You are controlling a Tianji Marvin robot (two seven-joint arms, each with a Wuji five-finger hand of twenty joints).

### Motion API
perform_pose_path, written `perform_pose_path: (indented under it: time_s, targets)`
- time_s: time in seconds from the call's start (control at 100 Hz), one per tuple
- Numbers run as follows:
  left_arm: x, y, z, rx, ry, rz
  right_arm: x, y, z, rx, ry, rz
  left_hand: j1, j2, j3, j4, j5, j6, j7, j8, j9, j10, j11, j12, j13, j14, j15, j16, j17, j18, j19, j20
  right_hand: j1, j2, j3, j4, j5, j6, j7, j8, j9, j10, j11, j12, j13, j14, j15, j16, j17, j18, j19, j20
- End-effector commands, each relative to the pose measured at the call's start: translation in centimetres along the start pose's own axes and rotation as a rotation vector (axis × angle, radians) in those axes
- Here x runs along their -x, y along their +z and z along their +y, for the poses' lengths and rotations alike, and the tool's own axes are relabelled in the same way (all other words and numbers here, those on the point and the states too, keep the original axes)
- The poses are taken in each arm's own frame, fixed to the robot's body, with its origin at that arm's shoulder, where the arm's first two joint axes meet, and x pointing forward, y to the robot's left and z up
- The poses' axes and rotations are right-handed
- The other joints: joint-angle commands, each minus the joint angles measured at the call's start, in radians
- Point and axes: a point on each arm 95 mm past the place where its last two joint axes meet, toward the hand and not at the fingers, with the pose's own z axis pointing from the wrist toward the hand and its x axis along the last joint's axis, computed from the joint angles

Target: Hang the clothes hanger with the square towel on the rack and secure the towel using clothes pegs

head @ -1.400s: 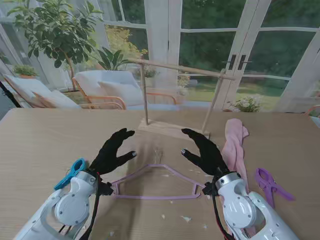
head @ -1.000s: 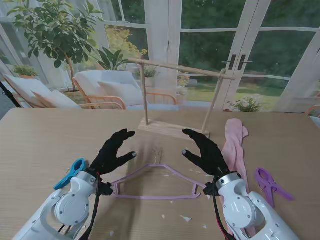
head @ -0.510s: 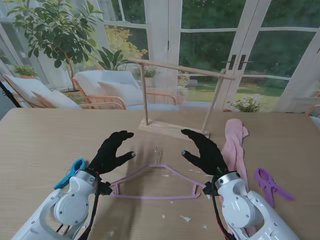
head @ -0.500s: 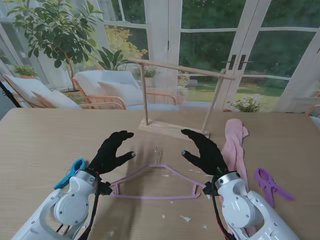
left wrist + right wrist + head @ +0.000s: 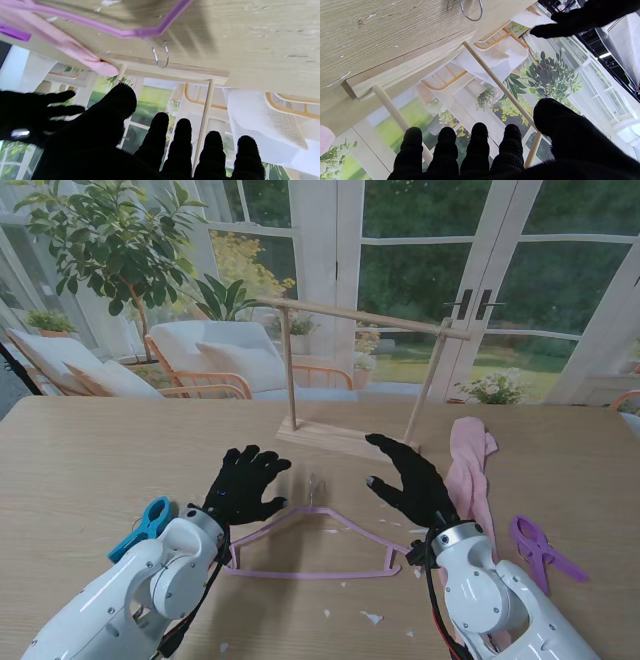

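A purple clothes hanger [image 5: 320, 548] lies flat on the table between my arms, its metal hook [image 5: 316, 484] pointing toward the wooden rack [image 5: 365, 380]. In the left wrist view the hanger [image 5: 140, 31] and hook [image 5: 160, 56] show beyond my fingers. The pink towel [image 5: 468, 470] lies crumpled to the right, apart from the hanger. My left hand [image 5: 247, 484] hovers palm down over the hanger's left shoulder, open and holding nothing. The right hand [image 5: 412, 480] hangs open over the right shoulder. A blue peg [image 5: 145, 525] lies at the left, a purple peg [image 5: 540, 548] at the right.
The rack's wooden base [image 5: 345, 438] stands on the table just beyond both hands. Small white scraps [image 5: 372, 617] dot the table near me. Chairs and plants stand behind the table's far edge.
My left hand has turned palm down and moved right, over the hanger's left shoulder, with its forearm swinging inward. The right hand has barely moved. Hanger, towel and pegs lie as before.
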Motion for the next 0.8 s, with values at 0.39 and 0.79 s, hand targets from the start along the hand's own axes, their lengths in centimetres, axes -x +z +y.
perform_pose_path:
  time_s: [0.39, 0.79]
  targets:
    - [0.3, 1.2, 4.4, 0.112, 0.102, -0.075, -1.1, -0.6, -0.1, 0.009, 0.039, 0.01, -0.073, -0.061, 0.121, -0.004, -0.043, 0.059, 0.221, 0.138, 0.065, 0.04, 0.28, 0.268, 0.041, 0.075, 0.291, 0.316, 0.083, 0.064, 0.069, 0.202, 0.009, -0.032, 0.059, 0.022, 0.017, -0.038, 0.013, 0.026, -0.017, -0.026, 0.047, 0.018, -0.007, -0.028, 0.035, 0.003, 0.018, -0.003, -0.028, 0.019]
    - [-0.4, 3.3, 6.1, 0.159, 0.105, -0.106, -1.1, -0.7, 0.1, 0.014, 0.047, 0.0, -0.062, -0.087, 0.166, -0.008, 0.002, 0.022, 0.3, 0.178, 0.007, 0.004, 0.213, 0.23, -0.004, 0.048, 0.368, 0.162, 0.075, 0.053, 0.055, 0.217, 0.008, -0.037, 0.086, 0.024, 0.021, -0.038, 0.019, 0.028, -0.019, -0.025, 0.052, 0.019, -0.008, -0.029, 0.043, 0.0, 0.021, -0.004, -0.029, 0.021]
